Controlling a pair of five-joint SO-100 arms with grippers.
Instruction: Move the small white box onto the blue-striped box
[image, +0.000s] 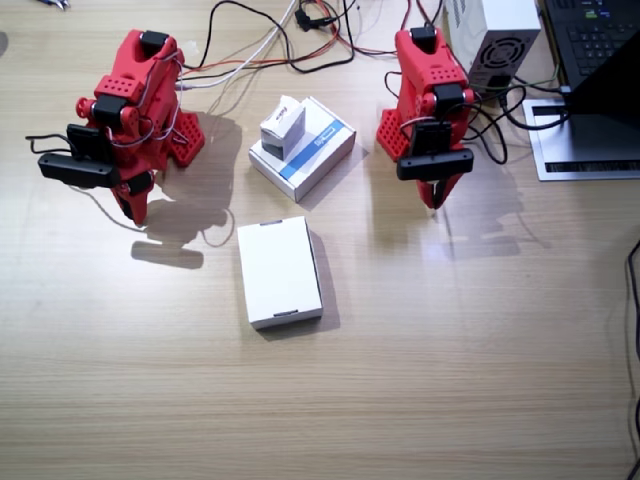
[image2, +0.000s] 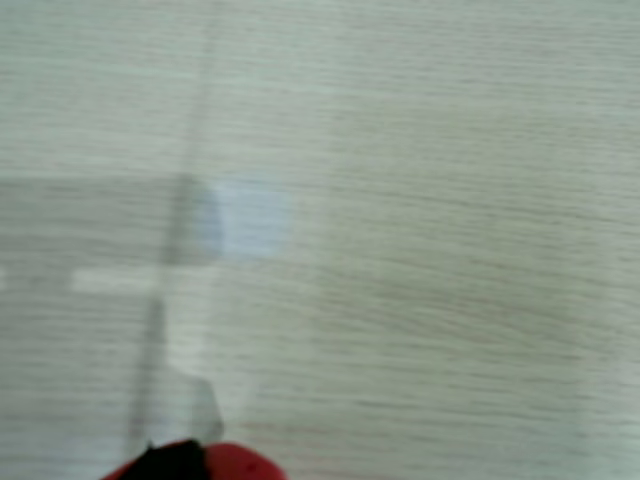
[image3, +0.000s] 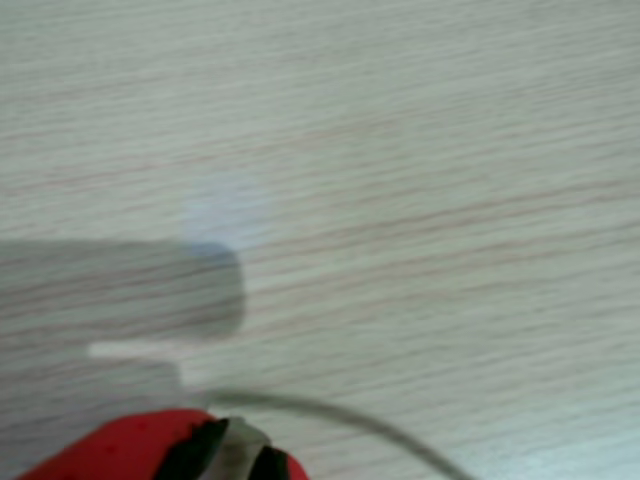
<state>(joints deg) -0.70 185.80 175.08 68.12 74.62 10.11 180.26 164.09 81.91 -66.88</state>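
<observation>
Light wood table (image: 420, 380) carried blue-striped box (image: 312, 152) between both grippers; plain white flat box (image: 279, 271) lay nearer camera.

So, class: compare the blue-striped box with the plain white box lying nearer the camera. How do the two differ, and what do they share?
The blue-striped box has a broad blue stripe; the plain white box has none. The blue-striped box carries the small white box on top; the plain white box carries nothing. The blue-striped box lies skewed between the arms; the plain white box lies nearer the camera, nearly square to the table edge. Both are flat, white and rectangular.
</observation>
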